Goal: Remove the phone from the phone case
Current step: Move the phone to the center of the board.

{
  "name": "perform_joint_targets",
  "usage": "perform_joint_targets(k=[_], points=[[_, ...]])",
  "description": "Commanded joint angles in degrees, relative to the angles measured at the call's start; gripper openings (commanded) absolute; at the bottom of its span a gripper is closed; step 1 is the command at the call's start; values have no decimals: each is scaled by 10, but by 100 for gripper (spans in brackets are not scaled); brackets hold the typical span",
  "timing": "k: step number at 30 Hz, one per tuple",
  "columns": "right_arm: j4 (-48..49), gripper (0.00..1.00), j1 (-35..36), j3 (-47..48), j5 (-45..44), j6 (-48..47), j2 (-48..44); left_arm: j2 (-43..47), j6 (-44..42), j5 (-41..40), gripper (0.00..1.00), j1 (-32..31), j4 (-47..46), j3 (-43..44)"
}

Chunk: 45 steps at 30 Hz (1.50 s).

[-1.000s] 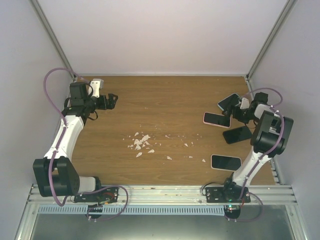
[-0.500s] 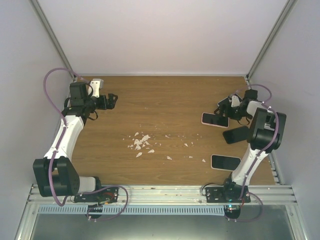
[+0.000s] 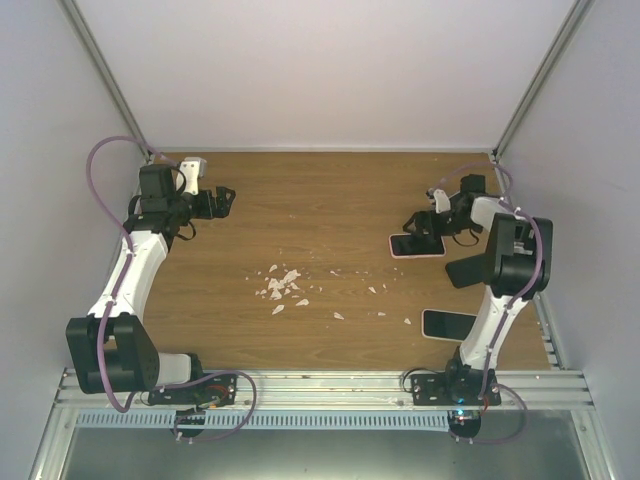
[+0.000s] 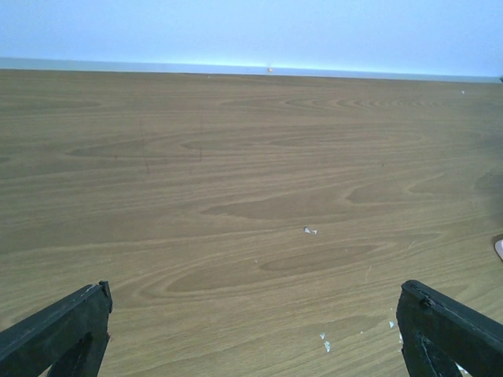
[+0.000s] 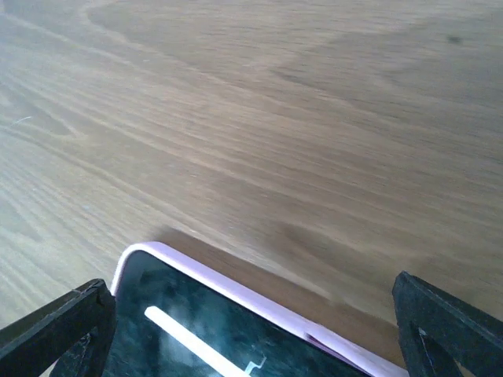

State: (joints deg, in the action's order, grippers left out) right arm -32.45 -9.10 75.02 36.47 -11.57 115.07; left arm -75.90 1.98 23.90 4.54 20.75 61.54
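A phone in a pale pink case [image 3: 417, 245] is at the right of the wooden table. In the right wrist view the cased phone [image 5: 204, 330] lies between my right gripper's fingers and casts a wide shadow on the wood. My right gripper [image 3: 421, 230] is over it, jaws spread wide [image 5: 247, 322]. My left gripper [image 3: 226, 199] is open and empty at the far left, high over bare wood [image 4: 251, 330].
A dark phone [image 3: 468, 269] lies tilted by the right arm, and a white-rimmed phone [image 3: 448, 324] lies nearer the front. Several white scraps [image 3: 281, 285] are scattered mid-table. White walls enclose the table on three sides.
My right gripper has swung left and toward the middle, sliding the pink-cased phone along the table. The left arm has not moved.
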Motion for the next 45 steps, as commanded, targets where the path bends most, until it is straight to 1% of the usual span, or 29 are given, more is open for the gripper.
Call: perform_joint_targets(k=[1, 7, 8, 11, 17, 22, 24, 28, 30, 35, 36, 40, 45], points=[[-20, 96, 35, -11, 23, -16, 28, 9, 2, -7, 99, 3, -32, -8], [-31, 95, 90, -15, 46, -43, 27, 11, 3, -5, 99, 3, -33, -10], [-34, 94, 111, -16, 51, -49, 21, 11, 3, -5, 99, 3, -33, -10], [-40, 94, 136, -20, 66, -64, -6, 12, 4, -4, 99, 3, -34, -11], [-80, 93, 169, -18, 66, -97, -42, 8, 7, 0, 99, 3, -34, -9], [-87, 93, 174, -15, 55, -78, -80, 6, 10, 5, 99, 3, -34, -7], [-82, 94, 169, -13, 31, -57, -99, 6, 12, 3, 99, 3, -34, -6], [-84, 97, 143, -27, 16, -30, -134, 9, 15, 1, 99, 3, -37, -10], [-83, 99, 131, -45, -1, -18, -155, 11, 17, -1, 99, 3, -39, -12], [-59, 100, 100, -112, -62, 20, -210, 14, 23, 1, 99, 4, -48, -21], [-58, 100, 80, -120, -66, 27, -216, 14, 24, 0, 99, 4, -48, -22], [-55, 100, 42, -156, -65, 50, -228, 15, 26, -4, 99, 4, -50, -23], [-41, 99, 30, -189, -69, 76, -230, 23, 27, -11, 99, 5, -56, -33]])
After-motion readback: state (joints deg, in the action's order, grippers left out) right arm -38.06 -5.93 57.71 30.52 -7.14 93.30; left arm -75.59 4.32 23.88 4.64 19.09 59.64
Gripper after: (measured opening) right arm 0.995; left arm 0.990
